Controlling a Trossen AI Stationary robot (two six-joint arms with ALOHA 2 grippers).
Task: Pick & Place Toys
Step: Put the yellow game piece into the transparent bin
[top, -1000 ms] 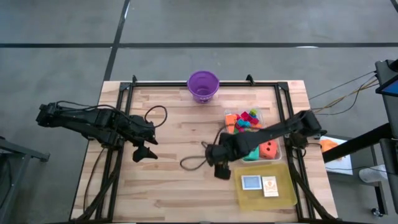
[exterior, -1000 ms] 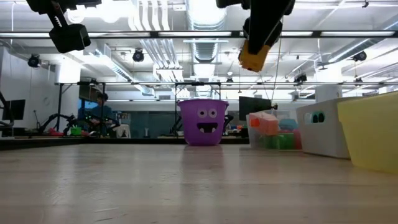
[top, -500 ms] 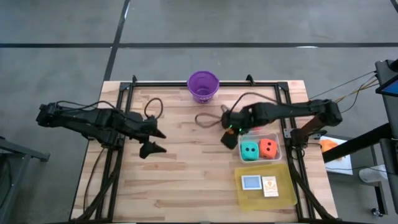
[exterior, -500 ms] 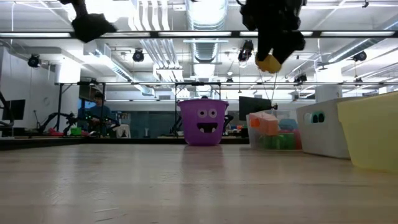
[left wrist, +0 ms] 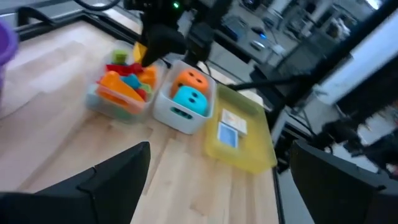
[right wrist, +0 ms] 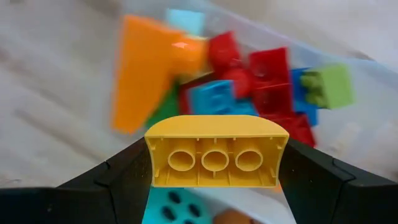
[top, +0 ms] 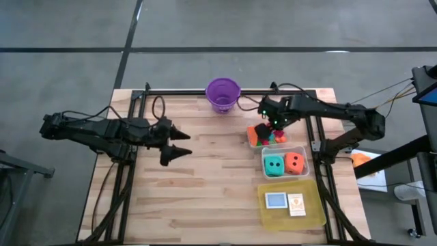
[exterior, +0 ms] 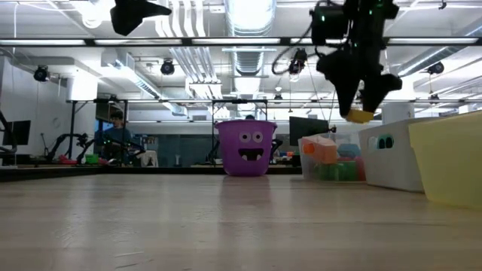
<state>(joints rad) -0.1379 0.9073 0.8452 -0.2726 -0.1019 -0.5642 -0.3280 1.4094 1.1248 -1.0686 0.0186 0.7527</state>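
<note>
Yellow block [right wrist: 216,151] clamped between right jaws, above toy tub [top: 253,140], left jaws parted, empty.

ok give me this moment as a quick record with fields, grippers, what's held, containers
right gripper: fingers shut on a yellow block, above the tub of blocks
left gripper: fingers open, empty, raised over the table's left half
tub of blocks: clear, holds an orange wedge plus red, blue and green pieces
dice tub: teal die and orange die
yellow tray: two small cards
purple bucket: far edge of the table
</note>
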